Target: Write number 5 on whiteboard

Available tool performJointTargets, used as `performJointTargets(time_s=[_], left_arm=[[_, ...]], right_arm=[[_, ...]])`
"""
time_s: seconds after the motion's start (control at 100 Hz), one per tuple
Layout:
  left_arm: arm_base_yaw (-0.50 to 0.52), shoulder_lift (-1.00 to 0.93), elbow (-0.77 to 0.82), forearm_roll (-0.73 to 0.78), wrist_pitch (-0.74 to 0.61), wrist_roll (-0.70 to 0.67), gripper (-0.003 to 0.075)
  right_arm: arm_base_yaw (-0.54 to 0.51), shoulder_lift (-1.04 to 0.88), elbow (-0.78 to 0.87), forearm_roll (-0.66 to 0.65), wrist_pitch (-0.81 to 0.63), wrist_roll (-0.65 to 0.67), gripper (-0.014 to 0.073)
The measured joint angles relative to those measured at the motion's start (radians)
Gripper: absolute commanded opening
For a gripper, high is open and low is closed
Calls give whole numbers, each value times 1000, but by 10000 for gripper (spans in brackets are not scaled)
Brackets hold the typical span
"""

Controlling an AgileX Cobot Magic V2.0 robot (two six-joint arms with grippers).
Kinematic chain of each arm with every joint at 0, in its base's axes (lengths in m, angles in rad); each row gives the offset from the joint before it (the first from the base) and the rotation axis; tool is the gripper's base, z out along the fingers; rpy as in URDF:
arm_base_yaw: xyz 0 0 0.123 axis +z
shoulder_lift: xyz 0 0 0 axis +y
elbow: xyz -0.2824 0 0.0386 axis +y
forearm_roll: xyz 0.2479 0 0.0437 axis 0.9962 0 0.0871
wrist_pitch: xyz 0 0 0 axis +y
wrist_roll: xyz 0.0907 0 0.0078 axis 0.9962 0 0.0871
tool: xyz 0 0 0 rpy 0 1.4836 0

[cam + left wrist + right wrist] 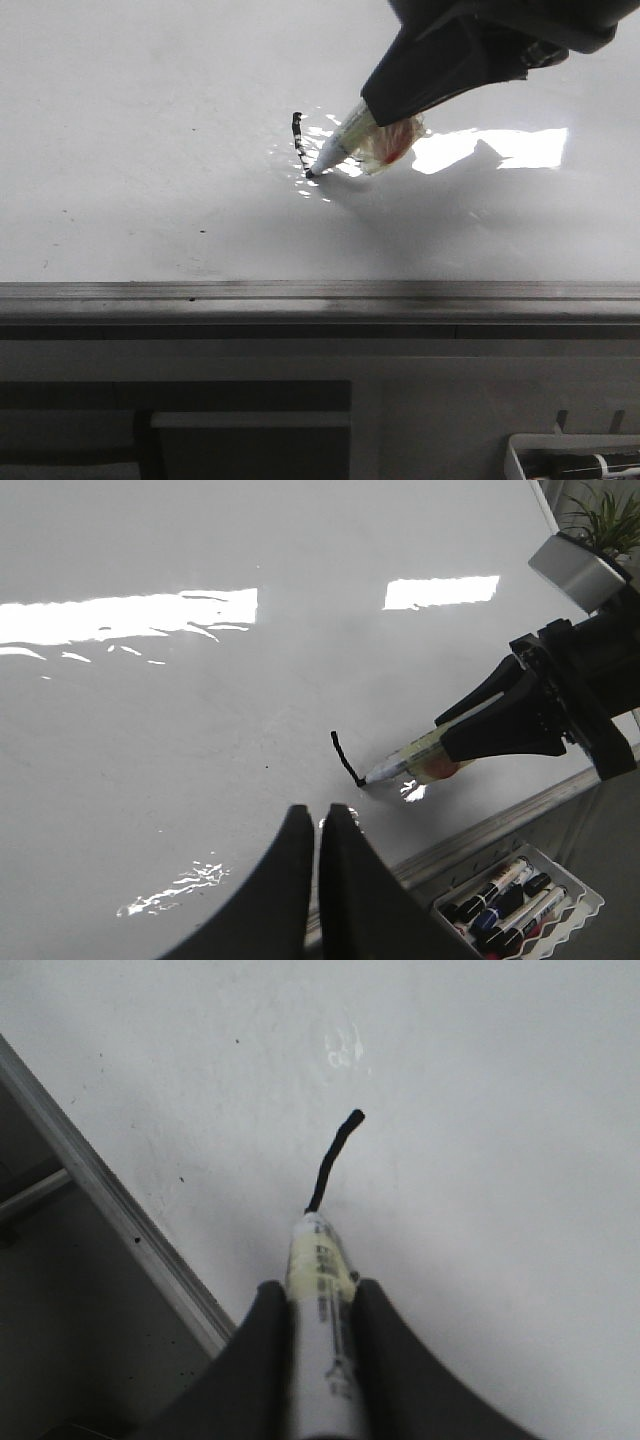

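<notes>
Grey metal edge strip (pixel 320 292) runs along the near side of the whiteboard (pixel 150 150). Below it, at the robot's right, a white tray (pixel 520 905) holds several markers (pixel 505 895). Left gripper (pixel 316 825) hovers over the near part of the board w/ fingers pressed together, holding nothing. Farther in, approx. mid-board, is the number 5 (pixel 299 140), so far only one short black stroke, slightly curved. Marker (pixel 340 145) tip touches the near end of this stroke. Right gripper (pixel 318 1300) comes from the right side, fingers clamped on the marker barrel, marker tilted down to the board. Bright glare patches (pixel 500 147) lie beyond on the glossy surface, and a potted plant (pixel 600 525) stands past the far corner.
</notes>
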Motion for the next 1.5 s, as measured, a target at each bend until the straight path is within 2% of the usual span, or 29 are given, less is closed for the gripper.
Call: performJointTargets(time_s=[0.41,0.52,0.72,0.84,1.12,1.32,1.5], left_arm=[[0,0,0,0,-5,0,-20],[0,0,0,0,-5,0,-20],[0,0,0,0,-5,0,-20],[0,0,0,0,-5,0,-20],[0,0,0,0,-7,0,-20],[0,0,0,0,-7,-2,-20],[0,0,0,2,-7,-2,-20]], right_arm=[[-58,-97,10,-40,185,78,-39],[-14,-76,12,-35,177,85,-39],[99,41,12,-2,79,85,-39],[122,69,-24,1,78,85,-40],[107,-28,-92,-49,46,85,-40],[32,-20,-92,-67,47,85,-40],[27,2,-92,-67,44,85,-40]])
